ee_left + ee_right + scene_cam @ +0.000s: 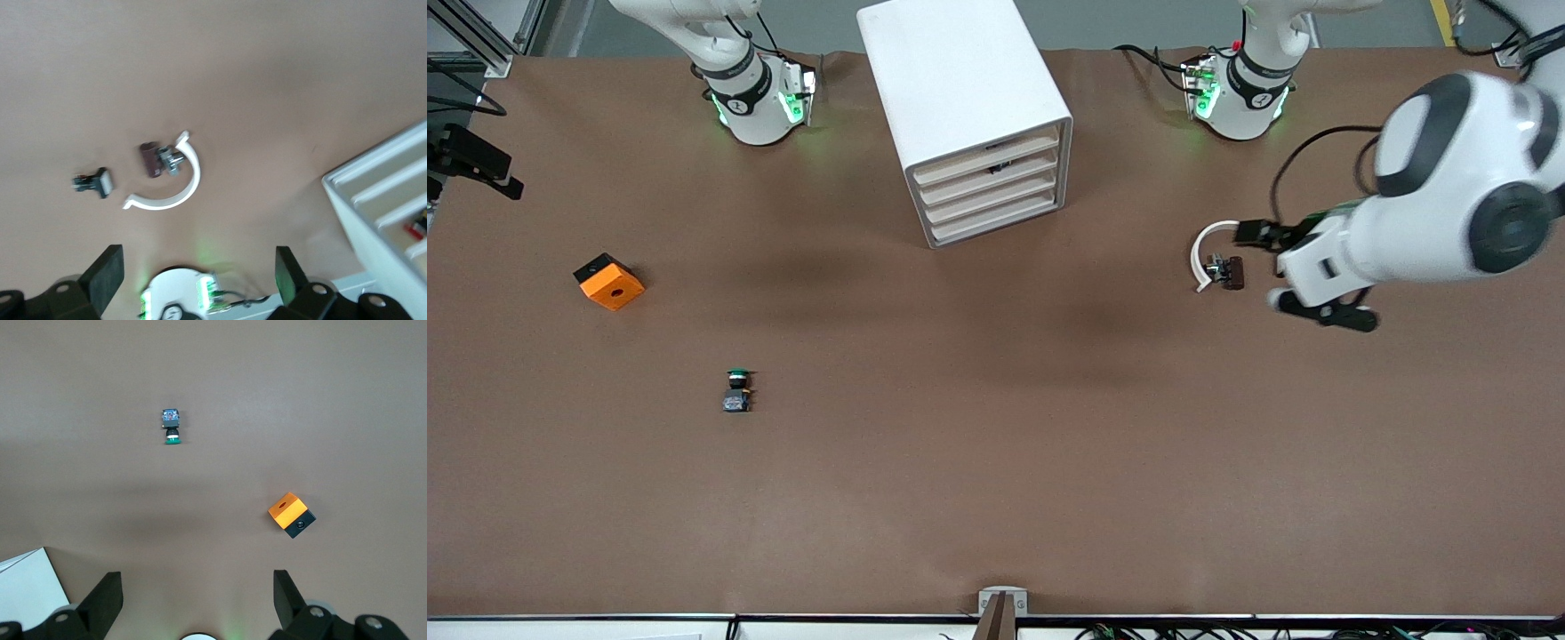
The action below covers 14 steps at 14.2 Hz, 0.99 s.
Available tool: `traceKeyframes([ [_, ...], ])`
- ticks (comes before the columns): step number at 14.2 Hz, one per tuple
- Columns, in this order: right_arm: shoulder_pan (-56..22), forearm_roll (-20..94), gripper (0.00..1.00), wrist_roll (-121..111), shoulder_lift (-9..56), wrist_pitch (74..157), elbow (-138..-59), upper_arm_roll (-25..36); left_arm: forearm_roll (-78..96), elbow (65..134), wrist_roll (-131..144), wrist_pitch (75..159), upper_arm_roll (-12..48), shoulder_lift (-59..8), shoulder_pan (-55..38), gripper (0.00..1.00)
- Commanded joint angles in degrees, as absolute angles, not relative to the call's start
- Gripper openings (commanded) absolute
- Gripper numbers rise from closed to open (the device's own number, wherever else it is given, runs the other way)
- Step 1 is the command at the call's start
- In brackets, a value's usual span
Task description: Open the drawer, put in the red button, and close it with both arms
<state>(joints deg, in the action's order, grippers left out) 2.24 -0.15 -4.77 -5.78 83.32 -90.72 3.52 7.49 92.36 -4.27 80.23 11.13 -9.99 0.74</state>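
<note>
The white cabinet [960, 80] stands at the table's middle near the bases, its four beige drawer fronts [989, 173] all pushed in. It also shows in the left wrist view [380, 200]. A small red and dark thing [413, 229] shows in a slot between the drawer fronts; I cannot tell if it is the red button. My left gripper [1325, 311] [195, 280] is open and empty in the air over the left arm's end of the table. My right gripper [193, 600] is open and empty, high over the right arm's end of the table, at the left edge of the front view.
A green-capped switch [737, 388] [171, 427] and an orange cube with a hole [609, 282] [290, 513] lie toward the right arm's end. A white curved clip with a dark piece [1218, 267] [167, 180] and a small dark part [93, 181] lie beside the left gripper.
</note>
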Motion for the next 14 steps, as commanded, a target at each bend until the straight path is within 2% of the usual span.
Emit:
traceKeyframes([
  [1, 2.02, -1.14, 1.0, -5.36, -7.03, 83.85, -91.84, 3.43, 6.77, 100.0, -10.27, 81.21, 12.13, -0.9, 5.35, 1.0],
  [6, 2.02, -1.14, 1.0, -6.06, -7.03, 83.85, -91.76, 3.43, 6.59, 114.32, -13.27, 92.0, 12.22, 11.58, 9.23, 1.0],
  [11, 2.02, -1.14, 1.0, -6.06, -7.03, 83.93, -91.85, 3.43, 6.42, 114.35, -13.27, 95.35, 10.47, 12.04, 6.87, 1.0],
  [14, 2.11, -1.14, 1.0, -6.06, -7.03, 84.11, -91.85, 3.43, 2.38, 113.04, -12.4, 97.38, 1.87, 11.87, -2.7, 1.0],
])
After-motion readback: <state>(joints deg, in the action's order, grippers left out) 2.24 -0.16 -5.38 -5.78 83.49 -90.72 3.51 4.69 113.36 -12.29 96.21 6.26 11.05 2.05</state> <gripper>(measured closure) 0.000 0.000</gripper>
